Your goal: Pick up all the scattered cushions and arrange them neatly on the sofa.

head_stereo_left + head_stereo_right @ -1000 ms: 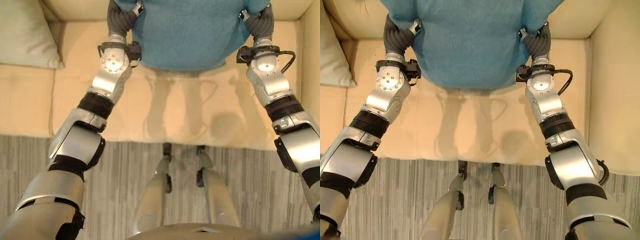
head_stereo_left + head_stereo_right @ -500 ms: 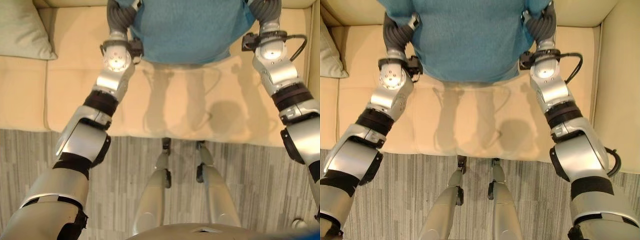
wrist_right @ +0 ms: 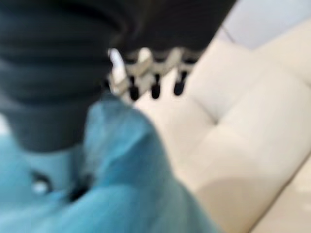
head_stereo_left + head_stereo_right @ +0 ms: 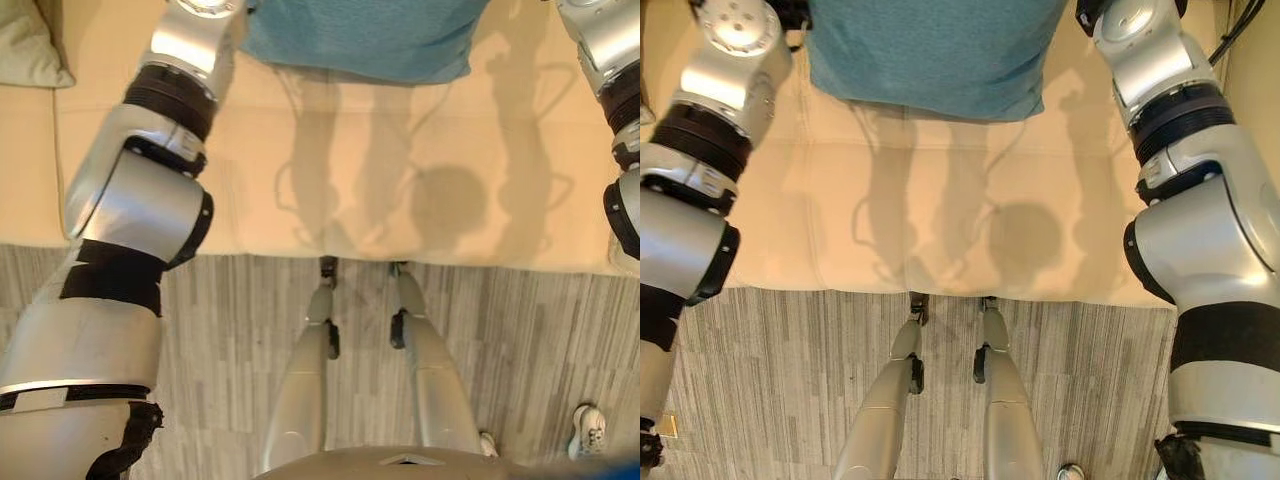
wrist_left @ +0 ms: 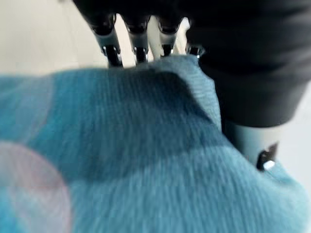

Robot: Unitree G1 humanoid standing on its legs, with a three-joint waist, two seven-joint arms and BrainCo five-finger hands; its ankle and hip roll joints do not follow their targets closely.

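Because it is broad and soft, the teal cushion (image 4: 930, 55) is being let go from both sides, resting on the sofa (image 4: 380, 200) seat. Its knitted, ribbed cover is being released at one edge by the left hand (image 5: 138, 36), fingers spread wide; the opposite corner is being released by the right hand (image 3: 146, 73). Beyond the left hand, a pale cushion (image 4: 30, 45) rests on the smooth cream upholstery.
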